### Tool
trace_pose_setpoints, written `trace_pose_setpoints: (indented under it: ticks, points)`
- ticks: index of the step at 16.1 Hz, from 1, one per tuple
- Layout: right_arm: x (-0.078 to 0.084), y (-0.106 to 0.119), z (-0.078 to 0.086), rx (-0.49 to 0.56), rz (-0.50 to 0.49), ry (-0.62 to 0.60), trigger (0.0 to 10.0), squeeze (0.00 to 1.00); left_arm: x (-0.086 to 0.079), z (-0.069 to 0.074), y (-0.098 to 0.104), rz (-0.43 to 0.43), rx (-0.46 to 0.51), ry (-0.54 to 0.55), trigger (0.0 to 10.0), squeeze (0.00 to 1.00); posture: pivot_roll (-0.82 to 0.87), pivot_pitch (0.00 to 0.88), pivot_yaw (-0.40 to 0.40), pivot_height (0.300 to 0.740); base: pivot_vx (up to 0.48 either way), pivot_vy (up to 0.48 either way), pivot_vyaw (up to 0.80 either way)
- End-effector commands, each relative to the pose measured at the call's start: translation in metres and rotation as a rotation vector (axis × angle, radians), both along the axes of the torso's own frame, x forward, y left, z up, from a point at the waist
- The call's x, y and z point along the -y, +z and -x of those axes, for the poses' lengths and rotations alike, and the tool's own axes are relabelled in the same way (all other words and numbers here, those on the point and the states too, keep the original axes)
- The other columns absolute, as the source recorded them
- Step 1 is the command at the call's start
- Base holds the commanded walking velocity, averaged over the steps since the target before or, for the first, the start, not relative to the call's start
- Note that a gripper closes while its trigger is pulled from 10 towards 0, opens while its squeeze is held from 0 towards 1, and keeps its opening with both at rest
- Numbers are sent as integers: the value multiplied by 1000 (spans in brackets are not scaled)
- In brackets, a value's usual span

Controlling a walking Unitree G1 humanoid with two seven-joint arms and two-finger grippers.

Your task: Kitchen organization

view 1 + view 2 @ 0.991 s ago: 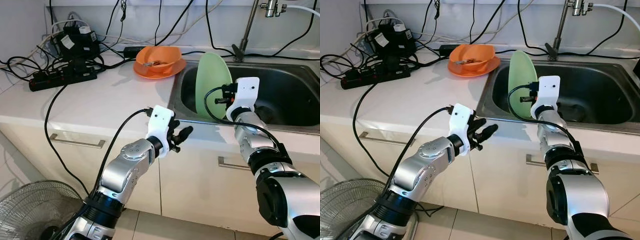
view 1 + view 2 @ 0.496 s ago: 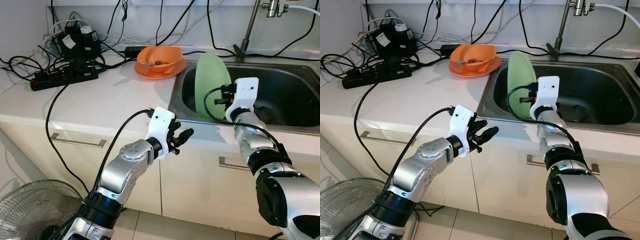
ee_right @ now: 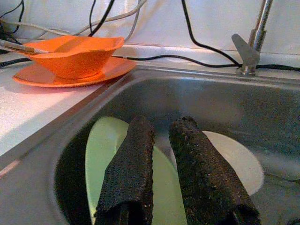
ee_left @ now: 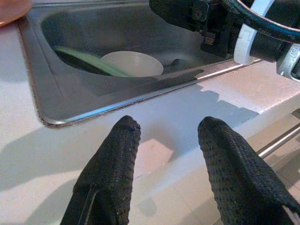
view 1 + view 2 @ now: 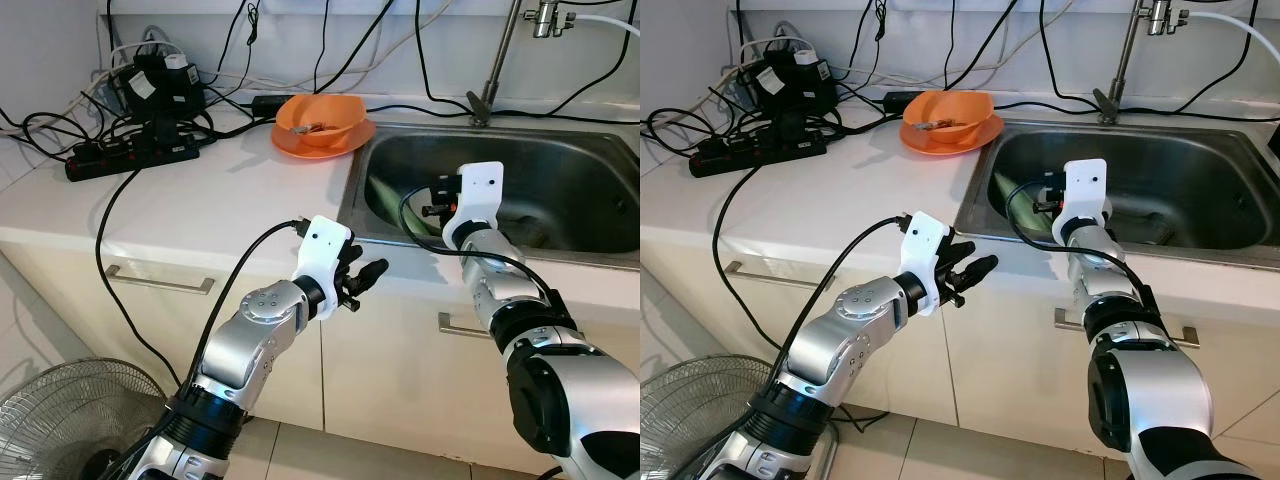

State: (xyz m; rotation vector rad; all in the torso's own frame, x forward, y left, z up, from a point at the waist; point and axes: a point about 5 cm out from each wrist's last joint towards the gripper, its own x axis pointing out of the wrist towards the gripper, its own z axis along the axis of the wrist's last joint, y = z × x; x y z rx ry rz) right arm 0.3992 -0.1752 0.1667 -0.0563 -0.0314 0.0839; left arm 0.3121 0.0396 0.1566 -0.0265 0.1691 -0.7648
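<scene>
A pale green plate [image 3: 101, 154] lies tilted low in the steel sink [image 5: 575, 150], leaning on its left wall. Part of it rests over a white plate [image 3: 234, 159] on the sink floor. My right gripper [image 5: 432, 198] hovers just above the green plate inside the sink's front left part. Its fingers [image 3: 136, 154] stand a narrow gap apart with nothing between them. My left gripper [image 5: 368, 272] is open and empty, held in front of the counter edge and pointing at the sink rim [image 4: 140, 93]. An orange bowl [image 5: 320, 112] sits on an orange plate [image 5: 335, 142] at the back of the counter.
A faucet [image 5: 490, 60] rises behind the sink. A black power strip [image 5: 130, 160], adapters and many cables crowd the counter's back left. Below the counter are cabinet fronts with a bar handle [image 5: 160, 282], and a floor fan [image 5: 70, 420] stands at lower left.
The green plate, held upright at the sink's edge by my right gripper, has come free and dropped at a tilt into the sink. The right gripper moved slightly left and deeper; the left arm stayed put.
</scene>
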Motion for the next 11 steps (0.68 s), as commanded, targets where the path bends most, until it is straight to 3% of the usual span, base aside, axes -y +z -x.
trace_pose_setpoints:
  ticks: [1, 5, 8, 11]
  points:
    - [-4, -2, 0, -17, 7, 17, 10000, 0, -2, 0, 2, -1, 14, 2, 10000, 0, 97, 0, 55, 740, 0, 0, 0]
    - [-4, 3, 0, 22, -23, 16, 10000, 0, -3, -2, 2, 3, 31, 27, 10000, 0, 95, 0, 56, 740, 0, 0, 0]
    - [-1, 23, 2, 187, -61, -3, 10000, 0, -16, -14, 13, 48, 126, 185, 10000, 0, 75, 0, 61, 740, 0, 0, 0]
    - [3, 27, 9, 267, -60, -20, 10000, 0, -21, -16, 18, 97, 173, 263, 10000, 0, 75, 0, 61, 740, 0, 0, 0]
